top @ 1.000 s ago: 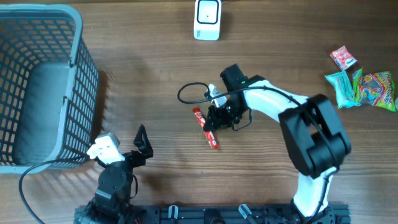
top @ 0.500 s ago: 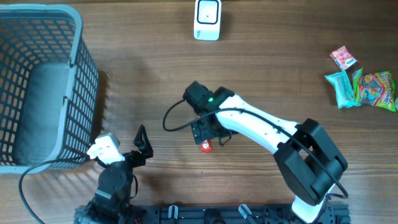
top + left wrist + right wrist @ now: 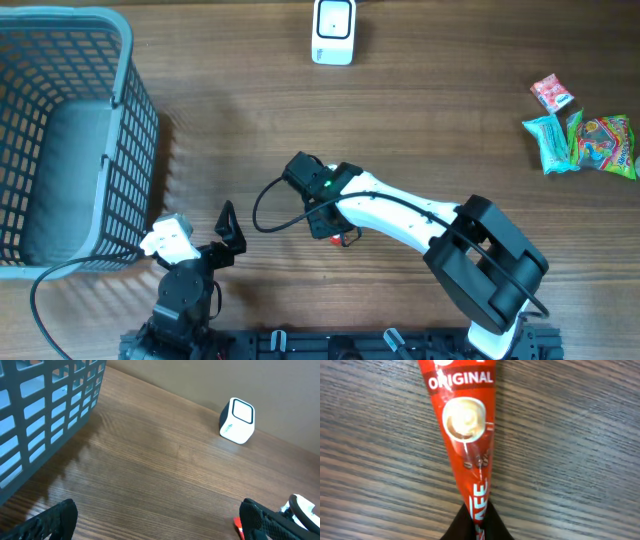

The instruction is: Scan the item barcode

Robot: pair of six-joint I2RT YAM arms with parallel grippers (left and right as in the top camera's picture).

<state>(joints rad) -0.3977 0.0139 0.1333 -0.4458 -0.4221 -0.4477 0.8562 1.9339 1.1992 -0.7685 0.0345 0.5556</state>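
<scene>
Two claws are mine, and the right claw (image 3: 335,232) is pinched fully shut on the end of a thin coffee packet (image 3: 467,435). The packet is a narrow red stick that tapers toward my fingertips (image 3: 457,527). It carries the white word "ORIGINAL", and below that a picture of a full cup seen from above, with a few beans under it. White letters run lengthwise down to the pinched end. It sits over the wood near the middle of the counter (image 3: 450,120), well apart from the white scanner (image 3: 333,30) at the far edge. I cannot tell whether it lies flat or is lifted. My left claw (image 3: 230,232) is spread wide and holds nothing, near the grey basket (image 3: 120,60).
</scene>
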